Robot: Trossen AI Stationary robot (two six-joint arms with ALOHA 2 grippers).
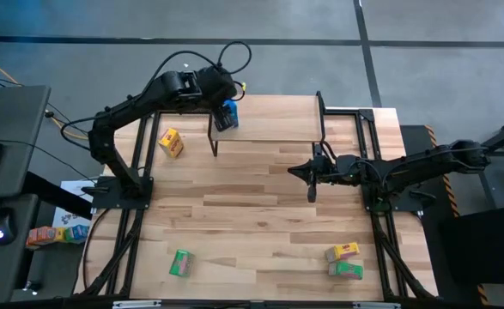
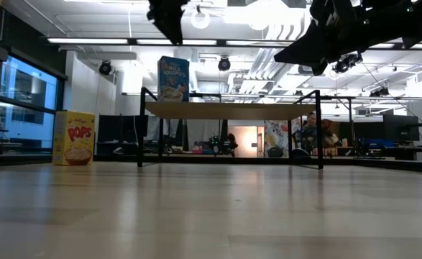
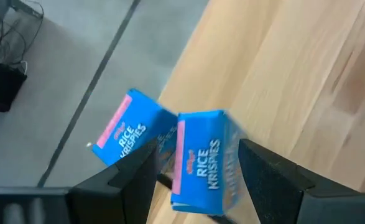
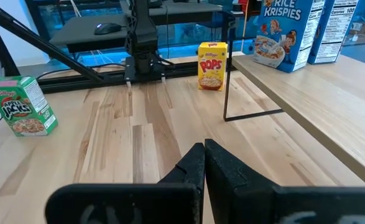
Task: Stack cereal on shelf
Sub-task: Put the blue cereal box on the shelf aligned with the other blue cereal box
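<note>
**Two blue boxes up, and the corner is where it could tip**

Nearest me, on the front of the table, three boxes wait: a green box (image 1: pixel 180 263) on the left, and on the right a yellow box (image 1: pixel 343 251) touching another green one (image 1: pixel 346 270). None of these is at risk for now; no arm is near them.

Further in, the right gripper (image 1: pixel 313 171) hangs over mid-table by the shelf's right end, its jaws pressed together on nothing.

A second yellow box (image 1: pixel 171 142) stands on the tabletop just left of the shelf (image 1: pixel 273 129).

At the far left corner of that board the left gripper (image 1: pixel 227 110) sits above the two blue boxes (image 1: pixel 227 117), its fingers (image 3: pixel 266 177) parted on either side of the nearer one and, as far as I can judge, not squeezing it. The boxes stand close to the board's edge and to each other. My worry is the pull-away: a finger brushing the nearer box could knock it into its neighbour, or push one over the edge to the floor. A straight lift should clear them.
</note>
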